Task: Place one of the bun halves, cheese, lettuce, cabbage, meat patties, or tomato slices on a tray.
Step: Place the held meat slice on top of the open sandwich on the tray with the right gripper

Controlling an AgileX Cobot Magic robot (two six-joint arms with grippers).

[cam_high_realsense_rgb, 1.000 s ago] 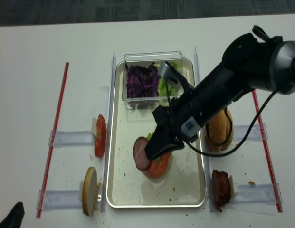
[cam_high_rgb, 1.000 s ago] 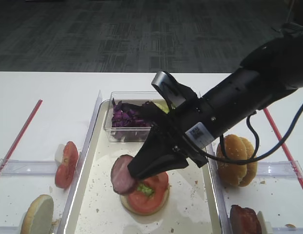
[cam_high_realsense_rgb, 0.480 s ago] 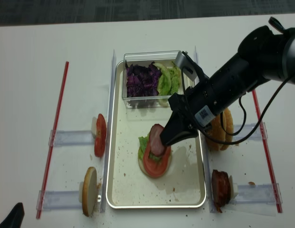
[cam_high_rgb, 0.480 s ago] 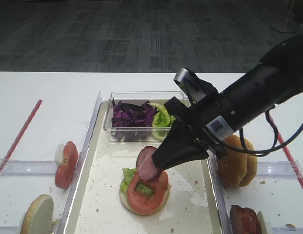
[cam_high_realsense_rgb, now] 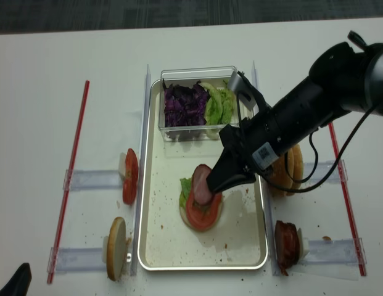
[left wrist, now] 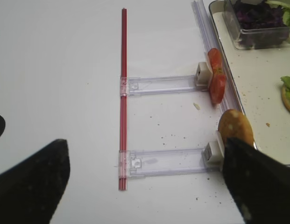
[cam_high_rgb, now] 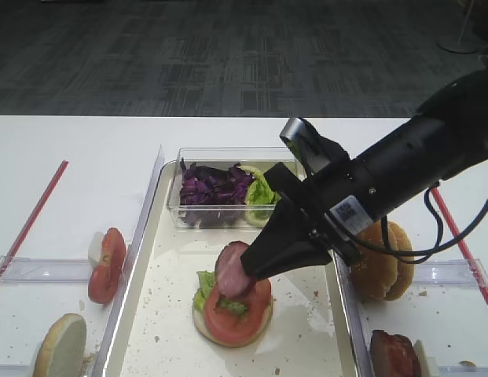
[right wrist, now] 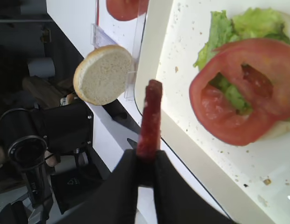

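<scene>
My right gripper [cam_high_rgb: 254, 265] is shut on a reddish-brown meat patty [cam_high_rgb: 230, 268], held on edge. In the right wrist view the patty [right wrist: 150, 116] sticks up from between the jaws [right wrist: 147, 156]. It hangs just over a stack on the tray [cam_high_rgb: 161, 314]: a bun half under lettuce [cam_high_rgb: 203, 286] and a tomato slice [cam_high_rgb: 237, 311]. From above, the patty [cam_high_realsense_rgb: 201, 184] touches or nearly touches the tomato slice [cam_high_realsense_rgb: 203, 211]. My left gripper [left wrist: 145, 156] stands open over bare table, left of the tray [left wrist: 257, 93].
A clear box with purple cabbage [cam_high_realsense_rgb: 183, 105] and lettuce [cam_high_realsense_rgb: 218, 103] sits at the tray's far end. Left of the tray are tomato slices [cam_high_rgb: 108, 264] and a bun half [cam_high_rgb: 61, 347] on clear racks. To its right are buns [cam_high_rgb: 383, 259] and patties [cam_high_rgb: 394, 354]. Red strips [cam_high_realsense_rgb: 71, 166] edge the workspace.
My right gripper carried the patty rightward from beside the stack's left edge to over the tomato slice, then sank slightly. The left gripper has not moved.
</scene>
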